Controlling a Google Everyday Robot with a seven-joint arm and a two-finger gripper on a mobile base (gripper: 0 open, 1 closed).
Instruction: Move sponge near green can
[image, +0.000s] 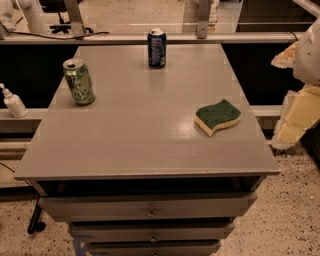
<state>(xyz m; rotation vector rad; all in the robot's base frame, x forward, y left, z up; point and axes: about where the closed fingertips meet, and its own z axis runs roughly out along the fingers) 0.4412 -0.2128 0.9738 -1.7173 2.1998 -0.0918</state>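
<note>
The sponge (217, 116), dark green on top with a pale yellow base, lies flat on the right side of the grey table (140, 135). The green can (78, 81) stands upright near the table's left edge, far from the sponge. My gripper (294, 119) shows as a pale cream shape at the right edge of the view. It is off the table's right side, to the right of the sponge and apart from it, and holds nothing that I can see.
A dark blue can (157, 47) stands upright at the back middle of the table. A white pump bottle (13, 102) sits on a lower ledge to the left. Drawers (150, 210) run below the table's front edge.
</note>
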